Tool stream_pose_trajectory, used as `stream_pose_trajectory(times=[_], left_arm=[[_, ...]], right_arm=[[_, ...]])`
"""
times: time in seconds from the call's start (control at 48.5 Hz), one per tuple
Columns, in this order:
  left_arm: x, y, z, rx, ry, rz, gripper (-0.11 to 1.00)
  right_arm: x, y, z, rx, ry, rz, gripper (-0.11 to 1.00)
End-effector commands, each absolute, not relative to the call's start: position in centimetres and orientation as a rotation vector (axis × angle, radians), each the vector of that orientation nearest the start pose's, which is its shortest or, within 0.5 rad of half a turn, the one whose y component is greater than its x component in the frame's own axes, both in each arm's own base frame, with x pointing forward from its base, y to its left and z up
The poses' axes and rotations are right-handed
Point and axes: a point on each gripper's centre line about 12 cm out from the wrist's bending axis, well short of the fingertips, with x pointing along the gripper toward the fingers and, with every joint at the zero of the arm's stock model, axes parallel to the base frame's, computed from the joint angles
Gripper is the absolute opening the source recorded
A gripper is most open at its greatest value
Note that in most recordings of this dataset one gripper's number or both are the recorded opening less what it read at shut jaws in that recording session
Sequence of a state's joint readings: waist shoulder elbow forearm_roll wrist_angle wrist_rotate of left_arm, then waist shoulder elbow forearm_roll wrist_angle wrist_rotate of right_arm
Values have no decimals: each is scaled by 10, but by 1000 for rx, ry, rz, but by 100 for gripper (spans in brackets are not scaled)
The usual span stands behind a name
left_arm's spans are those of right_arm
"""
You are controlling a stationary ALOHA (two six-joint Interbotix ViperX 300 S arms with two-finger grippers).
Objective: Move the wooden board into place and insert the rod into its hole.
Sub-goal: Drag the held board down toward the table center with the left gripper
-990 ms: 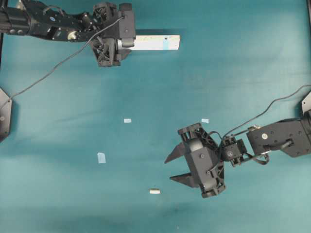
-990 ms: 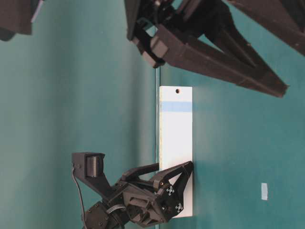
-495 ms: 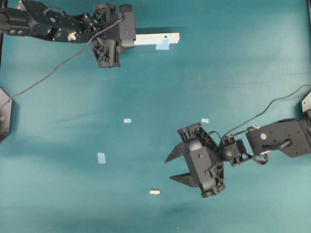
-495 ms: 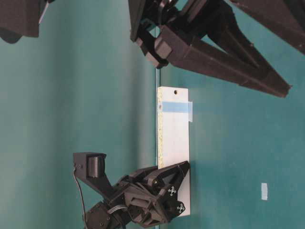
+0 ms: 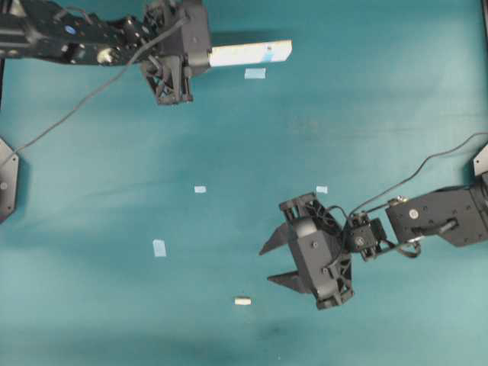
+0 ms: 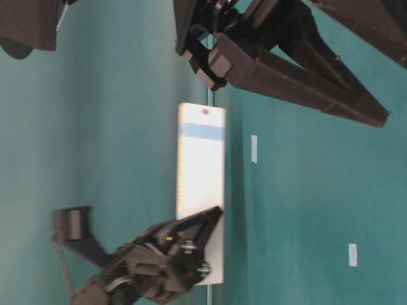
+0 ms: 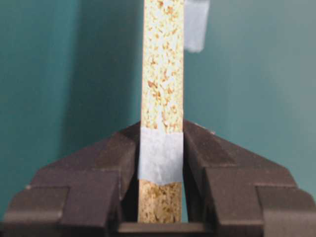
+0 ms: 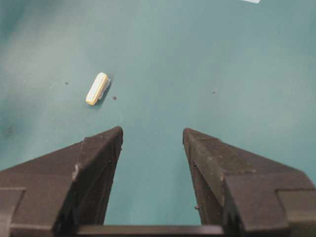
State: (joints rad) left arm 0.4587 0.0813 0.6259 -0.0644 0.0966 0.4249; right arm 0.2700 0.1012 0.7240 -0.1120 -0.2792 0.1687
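Note:
The wooden board (image 5: 252, 53) is a white strip with a speckled tan edge, at the top of the overhead view. My left gripper (image 5: 204, 56) is shut on its left end. In the table-level view the board (image 6: 202, 171) hangs clear of the table. The left wrist view shows its chipboard edge (image 7: 162, 89), wrapped with blue tape, between the jaws of the left gripper (image 7: 160, 143). The rod (image 5: 242, 301), a short cream peg, lies on the table near the front. My right gripper (image 5: 264, 266) hovers open just right of it. The rod (image 8: 97, 89) lies ahead and left of the right gripper (image 8: 153, 133).
A loose piece of blue tape (image 5: 255, 73) lies on the teal table just below the board. Other tape squares sit at mid-table (image 5: 200, 189), (image 5: 322, 189) and lower left (image 5: 159, 248). The left arm's cable (image 5: 76, 110) trails down to the left.
My left gripper has shut on the board's end, turned it up and lifted it off the table. A tape strip that lay under the board now shows on the table. The right arm has not moved.

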Motion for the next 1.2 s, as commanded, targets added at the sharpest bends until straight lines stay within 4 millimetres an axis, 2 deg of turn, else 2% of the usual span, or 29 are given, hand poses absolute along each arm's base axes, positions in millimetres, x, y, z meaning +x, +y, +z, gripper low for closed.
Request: stream_pose_trajectory(times=[0.0,0.289,0.474,0.619,0.742,0.948,1.175], left_arm=[[358,160,165,112,803,277,21],[375,97,164,102,836,137,21],[387,71,167,92,815,90,21],[397,58,166,35,790,90,21],[404,50,158,14,775,85,21],[418,37,141,24,765,58,21],[434,31,136,29,763,42,21]], right_arm=[[383,109,149,0,521,277,62],[386,110,152,1,510,277,62],[383,113,161,-1,500,286,62],[372,116,173,-10,522,293,62],[359,120,182,-12,554,304,62],[347,124,180,40,593,299,62],[343,128,177,73,609,299,62]])
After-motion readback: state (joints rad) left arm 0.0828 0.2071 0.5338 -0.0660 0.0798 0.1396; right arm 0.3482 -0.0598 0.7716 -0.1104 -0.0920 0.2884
